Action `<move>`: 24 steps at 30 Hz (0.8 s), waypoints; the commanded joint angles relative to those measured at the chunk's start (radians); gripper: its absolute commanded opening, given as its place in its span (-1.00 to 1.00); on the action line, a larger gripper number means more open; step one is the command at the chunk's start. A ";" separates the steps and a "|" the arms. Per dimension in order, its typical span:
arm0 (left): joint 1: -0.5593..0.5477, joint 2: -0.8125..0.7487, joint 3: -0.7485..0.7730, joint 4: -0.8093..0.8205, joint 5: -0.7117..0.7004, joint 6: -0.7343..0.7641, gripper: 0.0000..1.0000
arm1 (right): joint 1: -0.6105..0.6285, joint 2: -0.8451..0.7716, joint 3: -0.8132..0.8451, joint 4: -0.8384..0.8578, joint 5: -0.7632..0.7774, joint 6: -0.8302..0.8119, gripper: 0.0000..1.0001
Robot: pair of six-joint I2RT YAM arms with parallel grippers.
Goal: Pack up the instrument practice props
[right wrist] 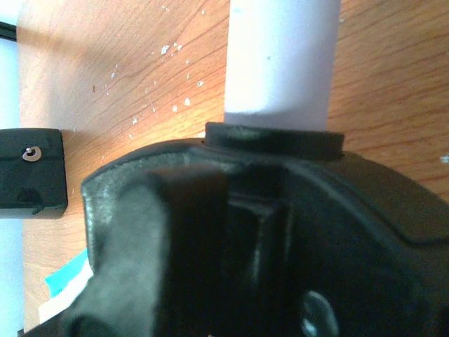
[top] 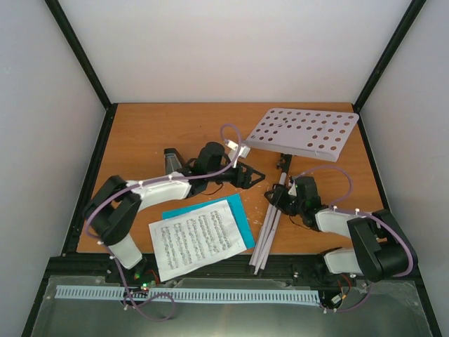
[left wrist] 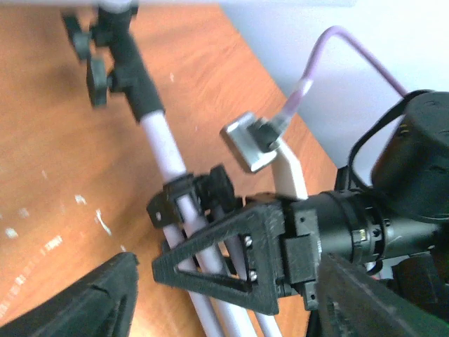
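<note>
The music stand (top: 270, 225) lies with its pole running far-right to near-centre. The right gripper (top: 278, 196) clamps its collar, and the left gripper (top: 255, 175), fingers spread, hovers just left.

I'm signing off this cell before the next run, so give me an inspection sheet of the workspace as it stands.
Surface: wooden table, with pale flecks.
Job's things: music stand lying down, legs folded toward the near edge; sheet music partly over the teal folder; black metronome beside the left arm.
Clutter: nothing seen.
Grippers: left gripper open, near the stand; right gripper at the stand's shaft, grip unclear.
Cables: a purple cable loops over each wrist.
Surroundings: white walls, black frame posts.
</note>
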 commanded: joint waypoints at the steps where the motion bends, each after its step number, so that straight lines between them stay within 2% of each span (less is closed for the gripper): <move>1: 0.018 -0.152 -0.048 0.025 -0.106 0.140 0.70 | -0.009 0.034 0.028 0.176 0.098 -0.224 -0.58; 3: 0.043 -0.209 -0.071 -0.001 -0.127 0.158 0.79 | -0.014 0.063 0.042 0.187 0.096 -0.233 -0.48; 9: 0.143 -0.353 -0.114 -0.090 -0.135 0.178 0.88 | -0.038 0.128 0.096 0.177 0.070 -0.264 -0.17; 12: 0.181 -0.417 -0.118 -0.131 -0.149 0.189 0.96 | -0.042 0.125 0.119 0.134 0.080 -0.277 0.07; 15: 0.224 -0.461 -0.107 -0.184 -0.166 0.199 0.99 | -0.044 0.100 0.126 0.087 0.100 -0.283 0.43; 20: 0.274 -0.524 -0.102 -0.222 -0.165 0.222 0.99 | -0.044 0.009 0.138 -0.066 0.164 -0.305 0.87; 22: 0.282 -0.533 -0.082 -0.251 -0.161 0.238 0.99 | -0.045 -0.044 0.146 -0.150 0.212 -0.313 0.98; 24: 0.285 -0.531 -0.052 -0.286 -0.162 0.252 0.99 | -0.046 -0.100 0.154 -0.241 0.269 -0.314 1.00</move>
